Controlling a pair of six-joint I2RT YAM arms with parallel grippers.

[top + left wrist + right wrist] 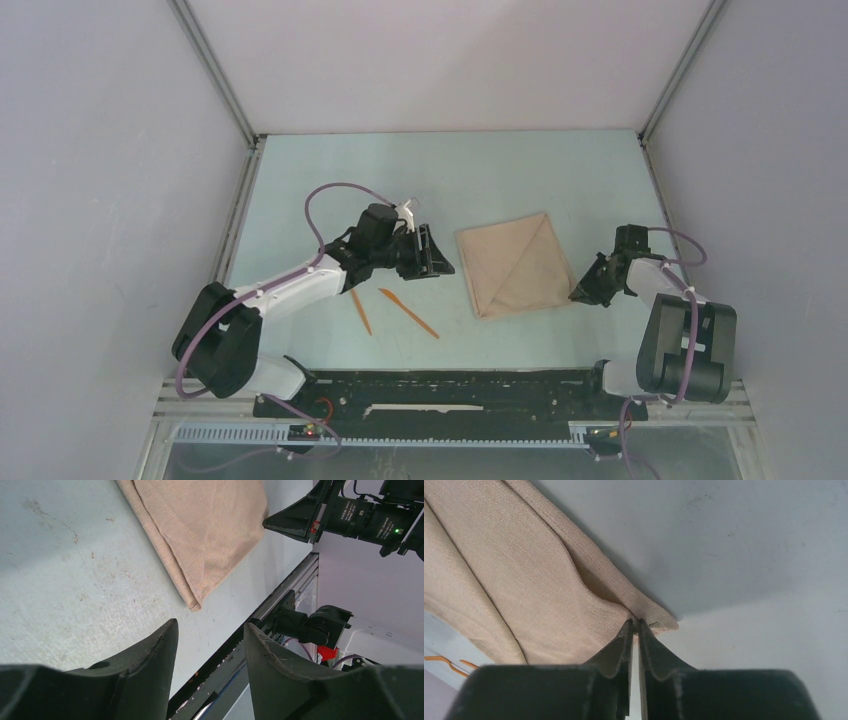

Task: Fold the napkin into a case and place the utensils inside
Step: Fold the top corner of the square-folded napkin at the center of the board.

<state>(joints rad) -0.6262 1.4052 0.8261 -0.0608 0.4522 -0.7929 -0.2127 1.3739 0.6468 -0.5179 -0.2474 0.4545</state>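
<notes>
The beige napkin [515, 265] lies folded on the table's middle, with diagonal creases across its top. My right gripper [578, 294] is at its near right corner. In the right wrist view the jaws [636, 626] stand shut on that corner of the napkin [524, 570], whose top layer bulges up just behind the pinch. My left gripper [440, 260] hovers just left of the napkin, open with nothing between its fingers [210, 632]. The napkin's near corner [200, 535] lies ahead of it. The two orange utensils [361, 311] [408, 312] lie side by side left of the napkin, nearer the arms.
A black rail [450, 385] runs along the table's near edge between the arm bases. Grey walls close in the left, right and back. The right gripper [285, 522] shows beyond the napkin in the left wrist view.
</notes>
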